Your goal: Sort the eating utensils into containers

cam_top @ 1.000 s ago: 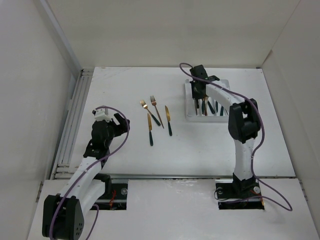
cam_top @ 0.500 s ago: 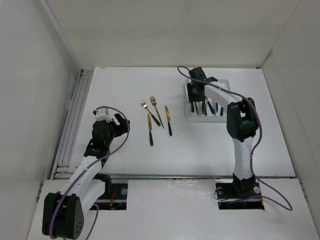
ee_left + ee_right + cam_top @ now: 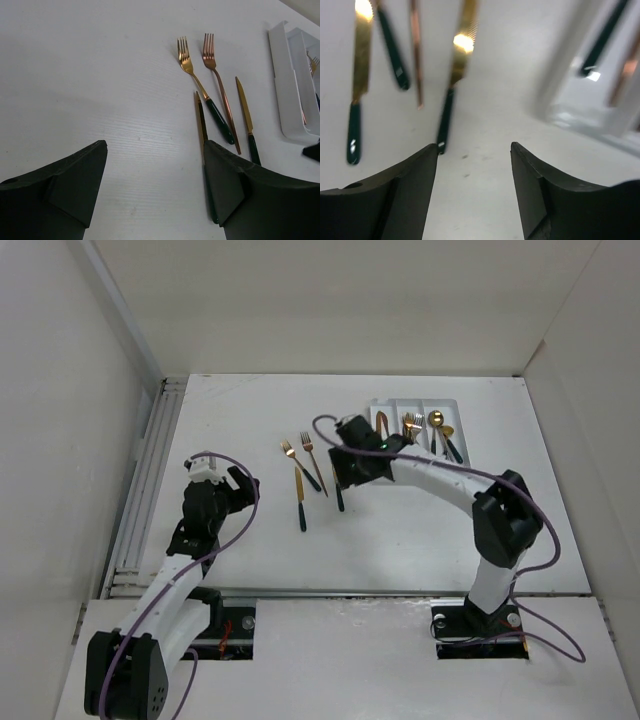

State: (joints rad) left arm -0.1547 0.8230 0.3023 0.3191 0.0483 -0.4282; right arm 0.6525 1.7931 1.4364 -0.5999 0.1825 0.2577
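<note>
Loose eating utensils lie mid-table: a gold fork (image 3: pixel 300 466) with a dark handle, a copper fork (image 3: pixel 315 465), a gold knife (image 3: pixel 300 498) and a second gold knife (image 3: pixel 340 502) half under my right arm. In the right wrist view that second knife (image 3: pixel 454 75) ends just beside my left fingertip. My right gripper (image 3: pixel 347 480) (image 3: pixel 474 146) is open over bare table, holding nothing. The containers are the compartments of a white tray (image 3: pixel 375 412) (image 3: pixel 565 70), which holds several utensils (image 3: pixel 437 422). My left gripper (image 3: pixel 238 483) (image 3: pixel 155 145) is open and empty, left of the forks (image 3: pixel 185 54).
White walls close the table at the back and both sides. A metal rail (image 3: pixel 140 490) runs along the left edge. The tray (image 3: pixel 285 85) shows at the right of the left wrist view, beyond the knives (image 3: pixel 244 102).
My right arm swung from over the tray leftward to the loose utensils, and its jaws opened. The tray's contents are now uncovered. The left arm has not moved.
</note>
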